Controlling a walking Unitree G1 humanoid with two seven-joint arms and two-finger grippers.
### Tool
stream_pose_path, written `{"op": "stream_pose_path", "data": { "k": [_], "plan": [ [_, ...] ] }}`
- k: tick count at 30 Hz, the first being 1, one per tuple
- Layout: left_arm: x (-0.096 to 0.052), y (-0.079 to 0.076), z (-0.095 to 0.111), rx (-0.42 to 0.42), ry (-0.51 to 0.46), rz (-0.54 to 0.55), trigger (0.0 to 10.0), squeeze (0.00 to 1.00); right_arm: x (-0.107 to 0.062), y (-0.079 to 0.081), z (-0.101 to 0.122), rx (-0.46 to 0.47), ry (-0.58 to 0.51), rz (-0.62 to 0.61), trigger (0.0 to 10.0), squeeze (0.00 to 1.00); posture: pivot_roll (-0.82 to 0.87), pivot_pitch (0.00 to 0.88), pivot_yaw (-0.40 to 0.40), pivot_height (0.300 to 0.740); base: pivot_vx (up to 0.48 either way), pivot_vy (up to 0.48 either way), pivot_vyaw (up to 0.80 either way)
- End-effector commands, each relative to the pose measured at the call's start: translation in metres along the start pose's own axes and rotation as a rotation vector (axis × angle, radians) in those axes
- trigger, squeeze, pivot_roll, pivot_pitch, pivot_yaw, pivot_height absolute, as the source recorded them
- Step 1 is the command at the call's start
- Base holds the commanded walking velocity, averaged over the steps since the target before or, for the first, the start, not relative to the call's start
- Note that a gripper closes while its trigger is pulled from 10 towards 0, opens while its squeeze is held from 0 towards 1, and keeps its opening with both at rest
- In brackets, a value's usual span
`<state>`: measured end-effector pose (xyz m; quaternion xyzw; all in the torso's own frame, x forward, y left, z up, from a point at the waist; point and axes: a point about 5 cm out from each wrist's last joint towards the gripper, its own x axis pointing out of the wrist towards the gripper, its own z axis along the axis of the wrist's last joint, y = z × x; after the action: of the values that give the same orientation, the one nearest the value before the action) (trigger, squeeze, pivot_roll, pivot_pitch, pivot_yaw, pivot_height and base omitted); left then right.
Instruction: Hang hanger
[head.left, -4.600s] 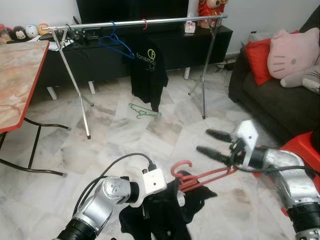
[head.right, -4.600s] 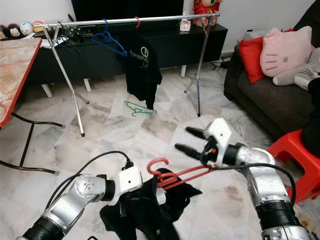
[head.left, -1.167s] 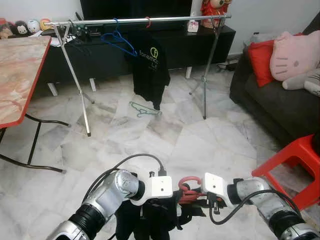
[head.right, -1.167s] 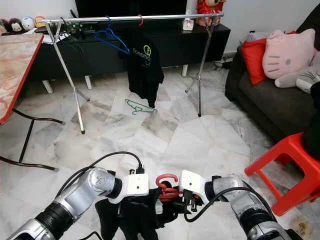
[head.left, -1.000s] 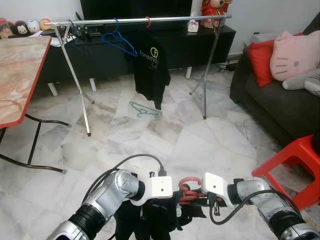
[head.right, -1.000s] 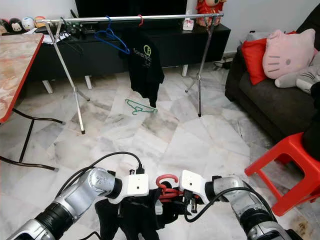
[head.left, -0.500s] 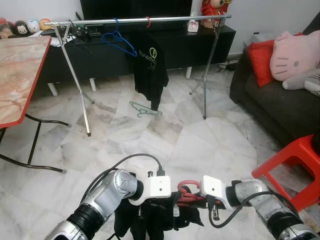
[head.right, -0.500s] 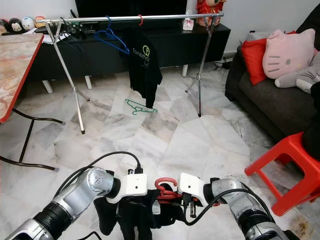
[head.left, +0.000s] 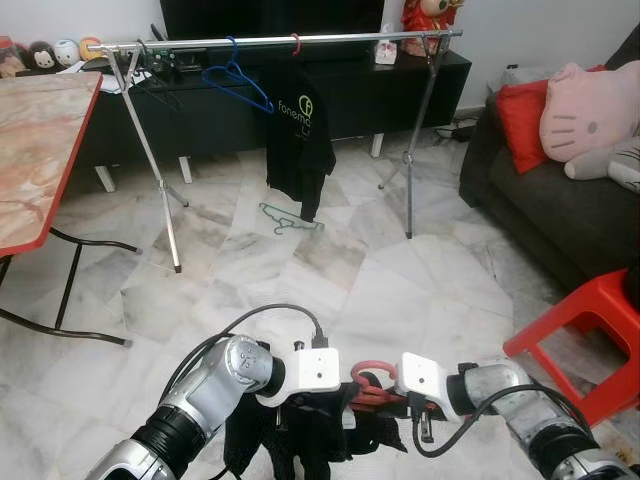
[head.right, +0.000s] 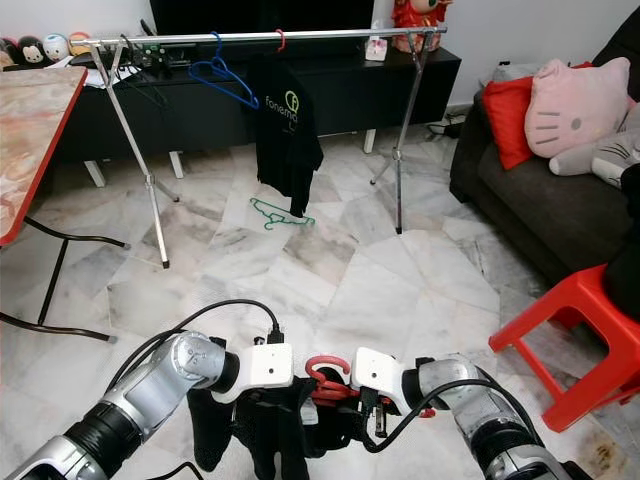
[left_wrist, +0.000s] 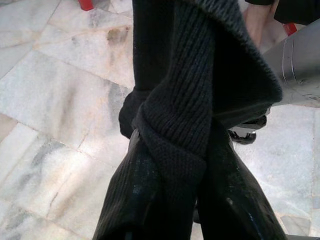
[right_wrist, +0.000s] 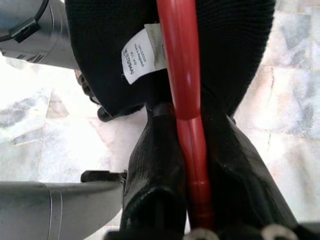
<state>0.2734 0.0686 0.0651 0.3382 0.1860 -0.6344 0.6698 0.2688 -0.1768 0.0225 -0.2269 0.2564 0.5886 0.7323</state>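
Clamping red hanger (right_wrist: 185, 100), right gripper (right_wrist: 192, 165) (garment (left_wrist: 200, 75) draped).

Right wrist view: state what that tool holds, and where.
The right tool is shut on the red plastic hanger, gripping its straight arm.

Pale marble tiles (head.left: 330, 270) cover the floor, bright under even light. A long black TV cabinet (head.left: 330, 95) runs along the white back wall. At the left stands a folding table (head.left: 35, 150) with a red-edged marbled top. On the right, a dark sofa (head.left: 560, 210) holds 1 red cushion (head.left: 520, 110) and a pink plush pillow (head.left: 590, 100), with a red plastic stool (head.left: 585, 335) near it.
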Motion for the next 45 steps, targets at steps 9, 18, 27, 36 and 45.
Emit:
{"op": "stream_pose_path", "data": {
  "k": [9, 18, 27, 36, 45],
  "plan": [
    [-0.006, 0.011, 0.014, 0.093, -0.033, 0.063, 10.0, 1.00, -0.006, -0.016, 0.009, 0.030, -0.075, -0.156, 0.0, 0.00, -0.07, 0.000, -0.075, 0.740, 0.000, 0.000, 0.00],
    [-0.023, 0.025, 0.010, 0.134, 0.001, 0.152, 10.0, 1.00, -0.004, -0.012, 0.004, 0.058, -0.076, -0.174, 0.0, 0.00, -0.06, 0.000, -0.077, 0.740, 0.000, 0.000, 0.00],
    [-0.036, 0.049, 0.022, 0.172, -0.046, 0.351, 10.0, 1.00, -0.007, -0.017, 0.000, 0.114, -0.101, -0.283, 0.0, 0.00, -0.06, 0.000, -0.078, 0.740, 0.000, 0.000, 0.00],
    [-0.051, 0.072, 0.024, 0.142, -0.109, 0.676, 10.0, 1.00, -0.011, -0.018, -0.006, 0.185, -0.135, -0.393, 0.0, 0.00, -0.06, 0.000, -0.072, 0.740, 0.000, 0.000, 0.00],
    [-0.051, 0.075, 0.016, 0.029, -0.152, 0.889, 10.0, 0.00, -0.019, -0.033, -0.001, 0.255, -0.217, -0.641, 0.0, 0.00, -0.05, 0.000, -0.064, 0.740, 0.000, 0.000, 0.00]
  ]
}}
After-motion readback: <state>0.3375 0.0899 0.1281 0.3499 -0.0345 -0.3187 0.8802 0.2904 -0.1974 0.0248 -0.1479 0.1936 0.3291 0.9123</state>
